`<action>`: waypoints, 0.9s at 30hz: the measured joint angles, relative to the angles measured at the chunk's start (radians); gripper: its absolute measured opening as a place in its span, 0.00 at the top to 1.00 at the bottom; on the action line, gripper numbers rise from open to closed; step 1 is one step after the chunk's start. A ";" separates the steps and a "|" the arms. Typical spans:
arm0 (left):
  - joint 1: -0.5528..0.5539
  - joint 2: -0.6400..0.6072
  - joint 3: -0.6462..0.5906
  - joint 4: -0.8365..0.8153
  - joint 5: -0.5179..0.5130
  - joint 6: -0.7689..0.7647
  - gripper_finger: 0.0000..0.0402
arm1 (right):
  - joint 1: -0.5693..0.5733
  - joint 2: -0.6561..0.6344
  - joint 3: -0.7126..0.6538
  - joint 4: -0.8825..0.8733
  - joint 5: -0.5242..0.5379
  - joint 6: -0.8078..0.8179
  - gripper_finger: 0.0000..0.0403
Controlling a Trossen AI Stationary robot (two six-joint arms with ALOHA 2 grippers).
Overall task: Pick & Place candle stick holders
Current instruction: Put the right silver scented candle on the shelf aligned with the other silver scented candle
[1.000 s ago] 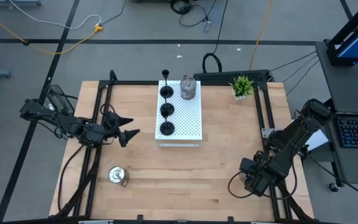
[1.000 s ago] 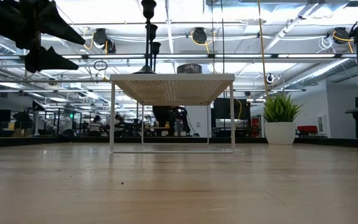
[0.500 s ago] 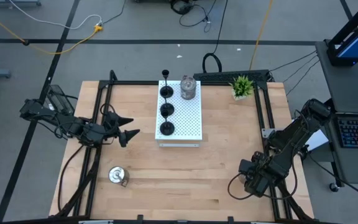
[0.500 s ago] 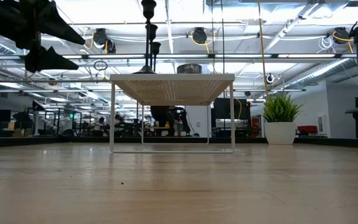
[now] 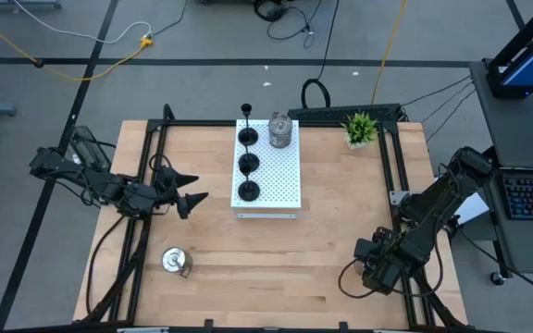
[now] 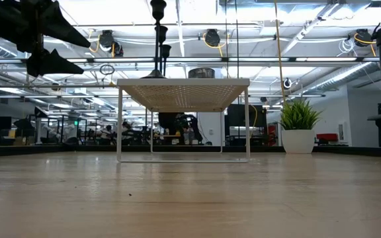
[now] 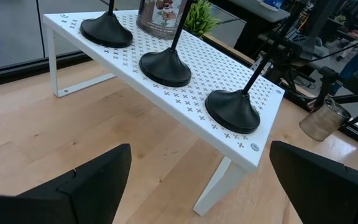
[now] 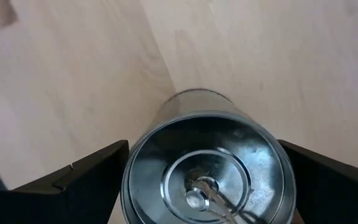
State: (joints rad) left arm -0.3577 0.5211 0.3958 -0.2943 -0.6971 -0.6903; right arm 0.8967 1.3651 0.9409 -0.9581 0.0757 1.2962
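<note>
Little has changed over the last second: your left arm sits where it was, your right gripper has shifted slightly and every holder is unmoved, so the task has not advanced.

Your left gripper (image 5: 192, 188) hovers mid-left of the frame, fingers spread and empty, aimed at the white board (image 5: 285, 180). Your right gripper (image 8: 201, 186), lower right, has its fingers wide apart on either side of a silver holder (image 8: 204, 134) standing on the wood. You cannot tell whether the pads touch it.

Three black holders (image 5: 248, 164) stand in a column on the board's left side, with a second silver holder (image 5: 279, 130) at its top end. A third silver holder (image 5: 174, 260) sits lower left on the table (image 5: 276, 268).

The wood is otherwise bare except for a potted plant (image 5: 360, 127) at upper right. Beyond it you see grey floor, trailing cables and a lit workshop.
</note>
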 joint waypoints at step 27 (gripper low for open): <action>0.000 0.000 0.000 0.000 0.000 0.006 0.03 | -0.007 0.000 0.000 0.044 -0.001 -0.030 0.04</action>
State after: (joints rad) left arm -0.3579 0.5213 0.3958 -0.2944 -0.6975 -0.6839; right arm 0.8898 1.3651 0.9409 -0.9136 0.0748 1.2662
